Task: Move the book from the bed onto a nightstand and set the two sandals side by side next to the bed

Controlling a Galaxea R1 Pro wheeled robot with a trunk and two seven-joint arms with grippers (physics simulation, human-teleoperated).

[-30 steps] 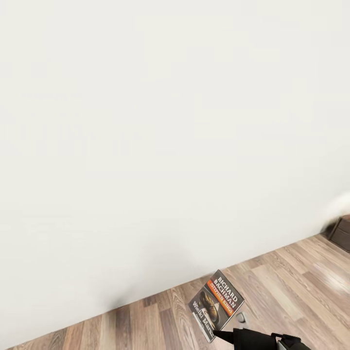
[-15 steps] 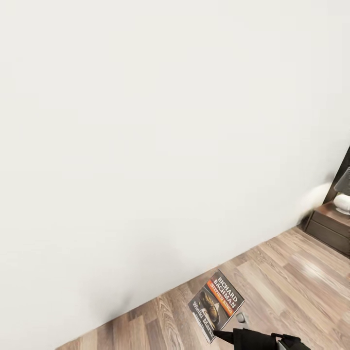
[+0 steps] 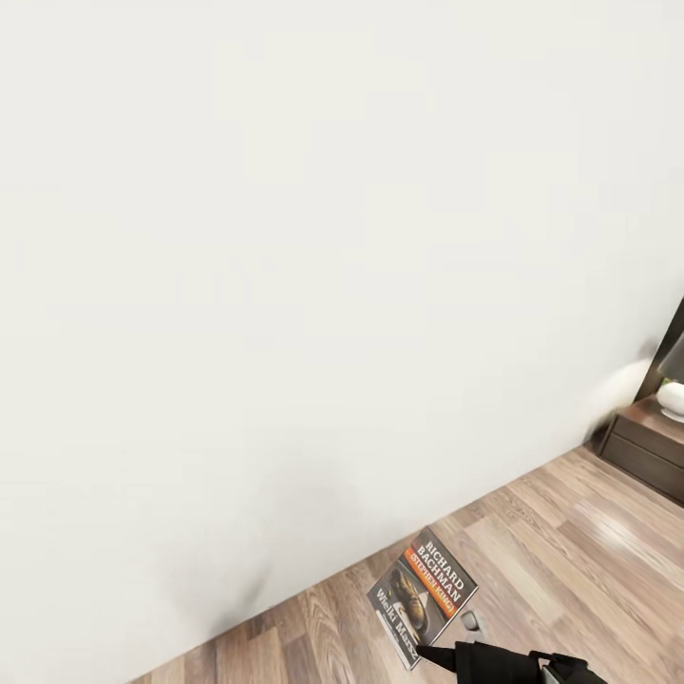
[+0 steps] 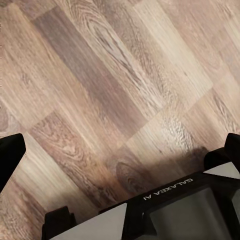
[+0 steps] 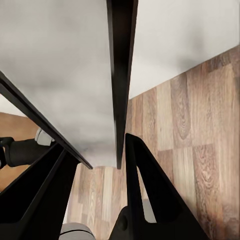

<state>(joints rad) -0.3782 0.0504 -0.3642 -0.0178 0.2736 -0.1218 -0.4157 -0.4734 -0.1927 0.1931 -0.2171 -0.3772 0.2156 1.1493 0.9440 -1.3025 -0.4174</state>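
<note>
1. Here the right gripper (image 3: 426, 654) pinches the book (image 3: 423, 596) by its lower edge, holding it cover-up above the floor (image 3: 570, 560) near the wall (image 3: 285, 285).
2. The left gripper's fingers (image 4: 11, 155) stand wide apart over bare planks, holding nothing.
3. The nightstand (image 3: 651, 446), carrying a lamp (image 3: 673, 385), sits well apart to the right.
4. Risk: such an edge grip may let the book swing or slip during travel.

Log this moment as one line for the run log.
phase: transit | right gripper: shut on book | left gripper: open over floor | nightstand ahead right | facing wall
</note>
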